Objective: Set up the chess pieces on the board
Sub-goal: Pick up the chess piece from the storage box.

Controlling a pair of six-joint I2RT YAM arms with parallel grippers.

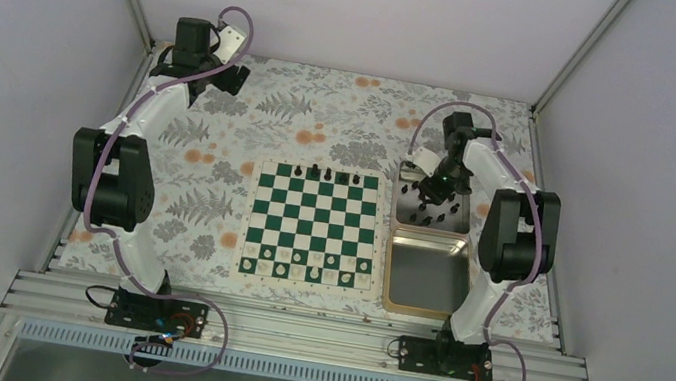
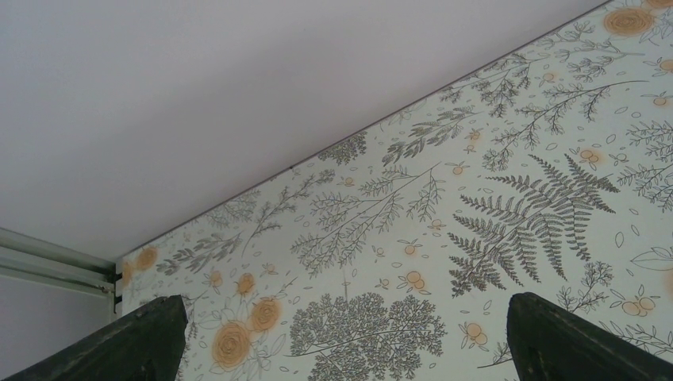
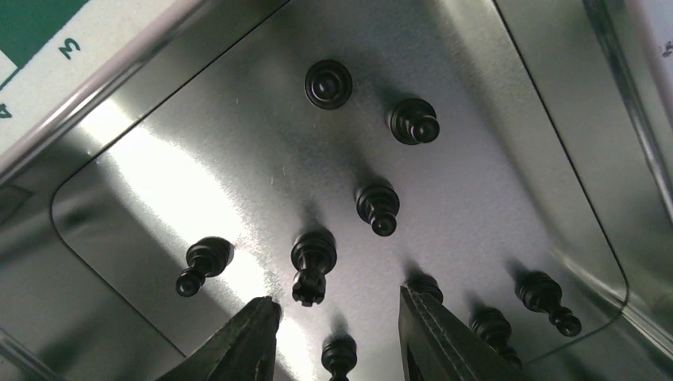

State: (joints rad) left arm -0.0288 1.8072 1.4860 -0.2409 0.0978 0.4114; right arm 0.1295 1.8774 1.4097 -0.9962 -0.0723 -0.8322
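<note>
The board (image 1: pixel 313 228) lies flat at the middle of the top view on a floral tablecloth (image 1: pixel 219 148). A few black chess pieces (image 1: pixel 328 175) stand along its upper edge row, and white pieces (image 1: pixel 306 269) fill the rows along its lower edge.

More black pieces are in the upper tin (image 1: pixel 399 212), just right of the board's upper right corner; a second tin (image 1: pixel 390 271) sits directly below it in the frame.

The right gripper (image 1: pixel 434 191) hangs over the upper tin. In the right wrist view its fingers (image 3: pixel 248 340) rise from the bottom edge, parted to a moderate gap and clamping nothing. One black piece stands low in the gap between them, touching neither finger, and the others are scattered upright across the tin floor above and to either side.

The left gripper (image 1: pixel 218 72) sits in the upper left of the top view, well away from the board. Its fingers (image 2: pixel 151 343) are spread wide above bare tablecloth.
</note>
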